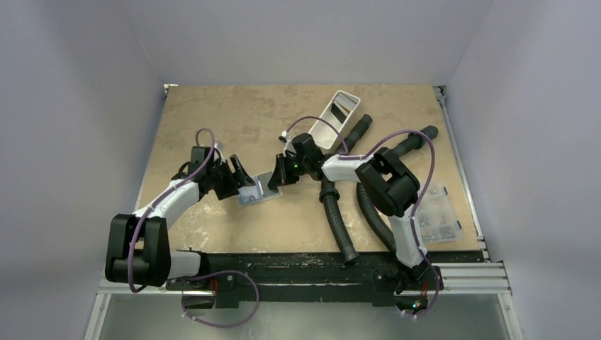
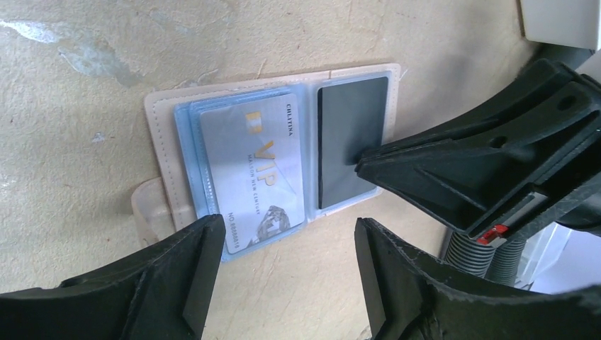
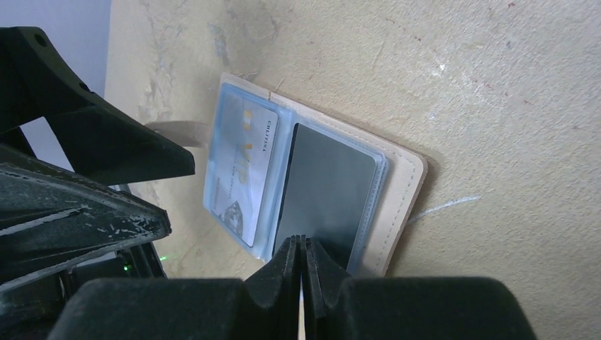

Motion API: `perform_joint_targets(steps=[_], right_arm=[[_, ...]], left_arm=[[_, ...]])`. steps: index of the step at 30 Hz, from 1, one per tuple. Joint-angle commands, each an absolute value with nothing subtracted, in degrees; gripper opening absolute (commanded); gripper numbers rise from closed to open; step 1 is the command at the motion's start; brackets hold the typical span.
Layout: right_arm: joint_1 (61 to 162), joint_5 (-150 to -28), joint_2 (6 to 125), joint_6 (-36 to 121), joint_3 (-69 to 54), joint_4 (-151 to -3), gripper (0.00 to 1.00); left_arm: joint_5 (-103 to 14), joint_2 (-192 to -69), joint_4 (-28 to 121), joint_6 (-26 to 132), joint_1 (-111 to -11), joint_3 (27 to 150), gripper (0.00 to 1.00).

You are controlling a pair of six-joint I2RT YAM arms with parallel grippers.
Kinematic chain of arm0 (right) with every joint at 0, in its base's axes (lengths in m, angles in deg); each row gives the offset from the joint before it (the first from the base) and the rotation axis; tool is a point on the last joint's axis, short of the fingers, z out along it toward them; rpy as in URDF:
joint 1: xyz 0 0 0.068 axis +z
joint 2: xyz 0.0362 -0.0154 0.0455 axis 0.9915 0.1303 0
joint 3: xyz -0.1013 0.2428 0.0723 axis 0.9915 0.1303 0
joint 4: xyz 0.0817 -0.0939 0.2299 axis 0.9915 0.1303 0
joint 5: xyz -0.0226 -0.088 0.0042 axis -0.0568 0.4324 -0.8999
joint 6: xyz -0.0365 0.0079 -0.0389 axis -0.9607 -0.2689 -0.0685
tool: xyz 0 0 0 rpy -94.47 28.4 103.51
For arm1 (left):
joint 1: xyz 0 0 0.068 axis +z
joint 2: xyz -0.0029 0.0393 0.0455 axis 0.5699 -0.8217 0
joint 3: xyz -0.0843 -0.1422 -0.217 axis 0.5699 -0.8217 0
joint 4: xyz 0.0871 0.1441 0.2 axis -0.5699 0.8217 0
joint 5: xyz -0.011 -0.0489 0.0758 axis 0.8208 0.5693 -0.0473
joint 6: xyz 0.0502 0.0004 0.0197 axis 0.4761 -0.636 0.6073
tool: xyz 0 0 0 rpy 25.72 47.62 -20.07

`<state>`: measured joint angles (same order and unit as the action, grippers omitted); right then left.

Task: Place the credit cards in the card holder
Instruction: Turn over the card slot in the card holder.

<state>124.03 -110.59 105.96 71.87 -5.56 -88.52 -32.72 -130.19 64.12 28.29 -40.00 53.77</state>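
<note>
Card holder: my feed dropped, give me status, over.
Left gripper open, hovering over card holder. Right gripper shut, tips on black card in one pocket. Pale blue card in the other. No third card in sight.

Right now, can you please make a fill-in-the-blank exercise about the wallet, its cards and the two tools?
1. The light blue card in the wallet shows the large word ___.
2. The card in the other pocket is ___ in colour.
3. The right tool, with its tip at that card, is ___.
4. The left tool, above the wallet, is ___.

Missing words: VIP; black; shut; open.
</note>
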Motion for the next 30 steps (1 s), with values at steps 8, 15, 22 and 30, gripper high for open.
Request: perform_joint_targets(steps=[8,15,22,30], right_arm=[[123.65,-110.07,107.93,70.4,-5.24,-88.61,0.1],[123.56,-110.23,108.02,70.48,-5.2,-88.69,0.09],[123.5,-110.44,108.28,70.61,-5.08,-88.99,0.09],[123.05,-111.48,105.84,72.63,-4.14,-89.91,0.11]], left_arm=[[-35.12,-132.41,62.1,30.04,-40.86,52.86,0.73],[-34.14,-136.0,58.62,28.88,-43.52,53.2,0.73],[-28.28,-133.62,52.72,26.3,-44.24,52.01,0.73],[-26.56,-134.54,50.06,24.18,-44.94,52.63,0.73]])
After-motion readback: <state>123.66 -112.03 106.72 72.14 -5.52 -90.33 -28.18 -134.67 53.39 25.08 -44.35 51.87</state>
